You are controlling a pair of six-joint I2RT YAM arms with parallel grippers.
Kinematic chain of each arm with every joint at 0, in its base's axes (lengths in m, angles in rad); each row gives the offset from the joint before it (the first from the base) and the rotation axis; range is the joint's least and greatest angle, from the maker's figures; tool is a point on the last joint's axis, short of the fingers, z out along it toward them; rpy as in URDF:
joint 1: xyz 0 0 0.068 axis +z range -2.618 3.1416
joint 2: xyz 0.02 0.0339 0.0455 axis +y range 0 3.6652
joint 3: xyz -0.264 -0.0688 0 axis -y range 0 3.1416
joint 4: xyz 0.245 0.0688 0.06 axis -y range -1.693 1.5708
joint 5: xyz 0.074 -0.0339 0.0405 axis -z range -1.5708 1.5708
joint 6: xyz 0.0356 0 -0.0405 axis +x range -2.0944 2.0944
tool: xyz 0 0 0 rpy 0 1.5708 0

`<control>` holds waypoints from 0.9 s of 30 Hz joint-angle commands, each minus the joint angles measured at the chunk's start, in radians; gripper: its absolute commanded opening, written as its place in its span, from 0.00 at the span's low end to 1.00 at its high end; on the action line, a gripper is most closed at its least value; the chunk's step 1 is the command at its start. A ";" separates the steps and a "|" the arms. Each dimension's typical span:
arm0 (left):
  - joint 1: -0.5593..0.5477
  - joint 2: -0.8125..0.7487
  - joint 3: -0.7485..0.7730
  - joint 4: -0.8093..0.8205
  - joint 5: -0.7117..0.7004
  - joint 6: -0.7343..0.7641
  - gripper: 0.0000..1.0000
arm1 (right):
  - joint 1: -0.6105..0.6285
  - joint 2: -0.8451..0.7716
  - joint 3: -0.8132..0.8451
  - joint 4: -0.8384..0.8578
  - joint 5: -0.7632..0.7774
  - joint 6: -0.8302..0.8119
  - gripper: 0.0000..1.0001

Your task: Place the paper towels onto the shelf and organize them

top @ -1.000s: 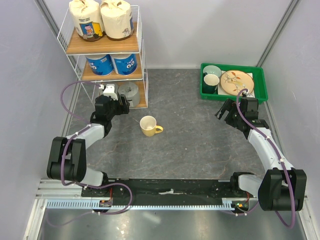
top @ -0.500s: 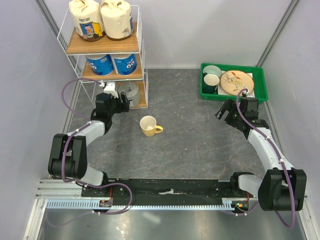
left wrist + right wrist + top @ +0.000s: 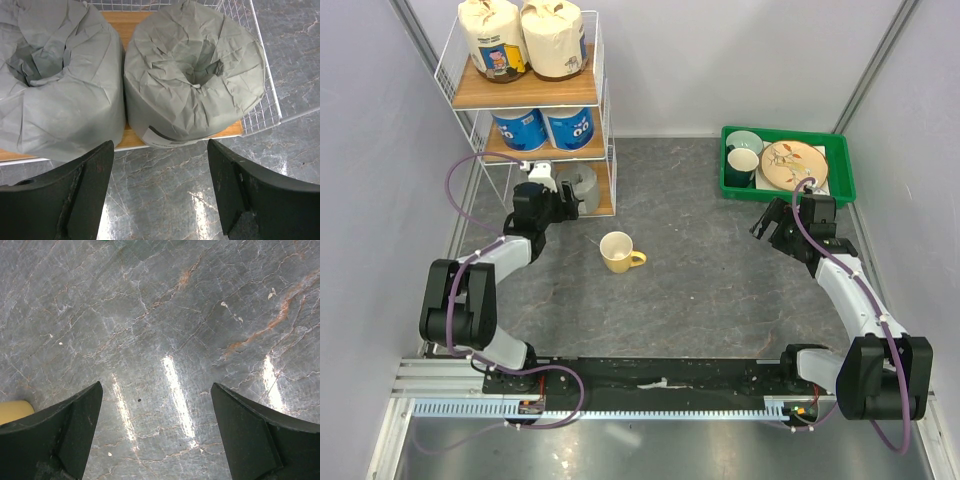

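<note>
The white wire shelf (image 3: 603, 110) stands at the back left. Two cream cartoon rolls (image 3: 492, 38) sit on its top board and two white-and-blue rolls (image 3: 546, 128) on the middle board. Two grey rolls stand on the bottom board; the right one (image 3: 192, 70) and the left one (image 3: 55, 85) fill the left wrist view. My left gripper (image 3: 567, 199) is open and empty just in front of the right grey roll (image 3: 582, 185), with bare floor between its fingers (image 3: 90, 185). My right gripper (image 3: 767, 226) is open and empty over the floor at the right.
A yellow mug (image 3: 618, 251) stands on the grey marbled floor in front of the shelf; its edge shows in the right wrist view (image 3: 14, 411). A green tray (image 3: 840, 172) with dishes sits at the back right. Grey walls close in both sides.
My left gripper has moved a little further toward the shelf's bottom tier. The right arm has not moved.
</note>
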 commanded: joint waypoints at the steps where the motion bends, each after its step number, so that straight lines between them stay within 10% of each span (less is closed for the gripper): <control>1: 0.003 0.020 0.051 0.005 -0.023 0.036 0.81 | -0.003 0.004 0.023 0.015 0.017 -0.014 0.98; 27: 0.003 0.089 0.113 -0.008 -0.038 0.098 0.81 | -0.005 0.016 0.030 0.012 0.023 -0.017 0.98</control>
